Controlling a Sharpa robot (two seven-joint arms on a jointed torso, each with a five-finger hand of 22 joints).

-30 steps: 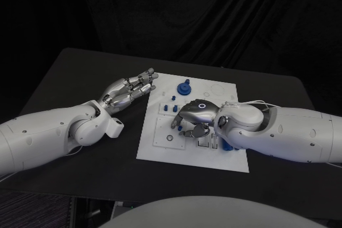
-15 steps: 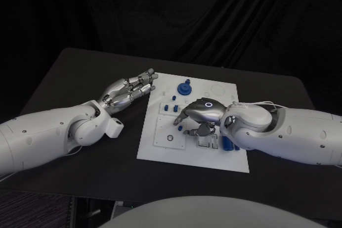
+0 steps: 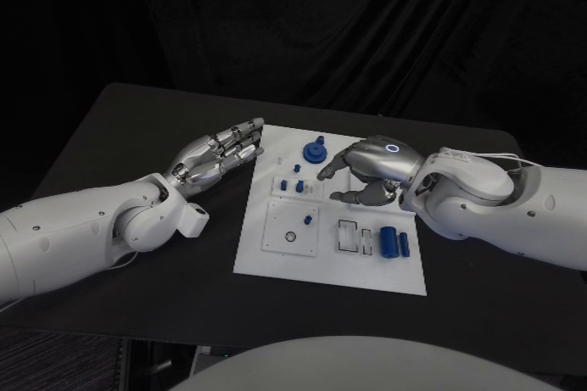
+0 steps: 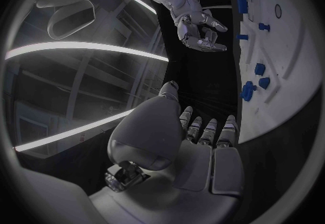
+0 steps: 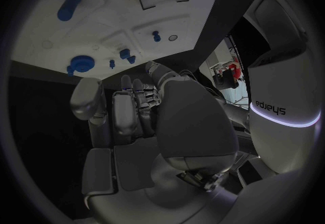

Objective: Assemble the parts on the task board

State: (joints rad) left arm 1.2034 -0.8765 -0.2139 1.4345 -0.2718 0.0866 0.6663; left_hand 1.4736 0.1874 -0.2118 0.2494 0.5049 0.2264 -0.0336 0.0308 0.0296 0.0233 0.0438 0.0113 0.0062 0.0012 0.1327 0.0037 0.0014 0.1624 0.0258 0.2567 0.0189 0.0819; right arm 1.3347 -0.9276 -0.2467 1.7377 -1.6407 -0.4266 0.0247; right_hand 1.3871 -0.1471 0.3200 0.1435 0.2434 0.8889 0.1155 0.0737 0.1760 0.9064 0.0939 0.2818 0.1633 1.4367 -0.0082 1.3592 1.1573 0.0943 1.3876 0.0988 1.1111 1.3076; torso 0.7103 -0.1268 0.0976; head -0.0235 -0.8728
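**Black table, white board, both hands holding nothing**

A black table (image 3: 135,120) stands before a dark curtain, and the white task board (image 3: 330,268) lies flat in its middle, a long rectangular plate with its short edges toward and away from the robot. Its surface is cut into shallow recessed panels and slots. At the far end a round blue part with a knob on top (image 3: 317,151) stands up from the plate. Just nearer, small blue pegs (image 3: 291,186) stand in a loose group, and another small blue peg (image 3: 307,215) sits on the square panel beside a dark ring (image 3: 290,237). Toward the near right, a blue cylinder (image 3: 389,242) lies on its side next to two narrow slots (image 3: 350,236).

The left hand (image 3: 223,154) hovers just beside the board's far left corner, over bare table, its fingers stretched out straight and close together, gripping nothing. The left wrist view confirms this: the fingers (image 4: 207,131) lie flat side by side with nothing between them.

The right hand (image 3: 365,172) is over the far half of the board, near the knobbed part, its fingers curled downward. In the right wrist view the fingers (image 5: 132,106) bend inward above the board with no part among them; whether the fingertips touch the plate cannot be told.
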